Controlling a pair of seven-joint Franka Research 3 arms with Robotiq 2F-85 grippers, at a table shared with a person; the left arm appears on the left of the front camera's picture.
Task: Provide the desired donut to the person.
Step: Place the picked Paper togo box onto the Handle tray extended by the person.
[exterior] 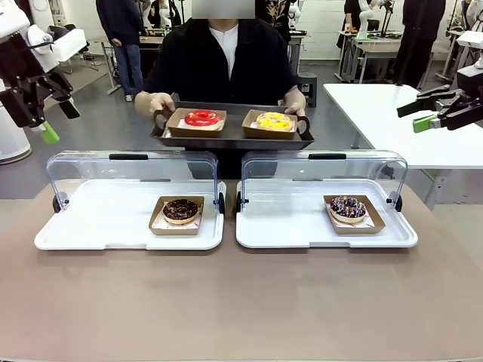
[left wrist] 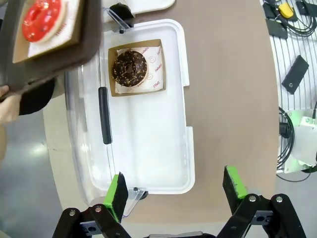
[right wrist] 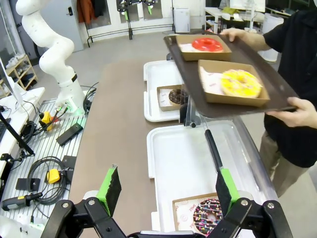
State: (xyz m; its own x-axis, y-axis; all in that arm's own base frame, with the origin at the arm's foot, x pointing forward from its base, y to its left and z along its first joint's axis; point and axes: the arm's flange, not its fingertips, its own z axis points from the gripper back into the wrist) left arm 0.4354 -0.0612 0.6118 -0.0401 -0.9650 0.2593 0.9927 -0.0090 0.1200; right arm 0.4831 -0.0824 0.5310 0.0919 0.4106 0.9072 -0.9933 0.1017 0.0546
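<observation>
The person (exterior: pixel 226 68) stood at the far side of the bench (exterior: pixel 241 302), holding a dark tray (exterior: pixel 230 140) by both ends above its far edge. On the tray sat two open cardboard boxes: a red-glazed donut (exterior: pixel 201 118) toward the robot's left and a yellow-glazed donut (exterior: pixel 273 121) toward its right. On the bench lay two white display trays side by side, each with its clear hinged lid (exterior: pixel 132 172) raised at the far edge. The left display tray (exterior: pixel 98 226) carried a chocolate donut with nut crumbs (exterior: pixel 181 210) in a cardboard box; the right display tray (exterior: pixel 294 230) carried a chocolate donut with coloured sprinkles (exterior: pixel 348 207) in its own box. The left gripper (exterior: pixel 59 121) hung raised off the left end of the bench, jaws spread apart and holding nothing. The right gripper (exterior: pixel 419 113) hung raised off the right side, jaws likewise released and empty
</observation>
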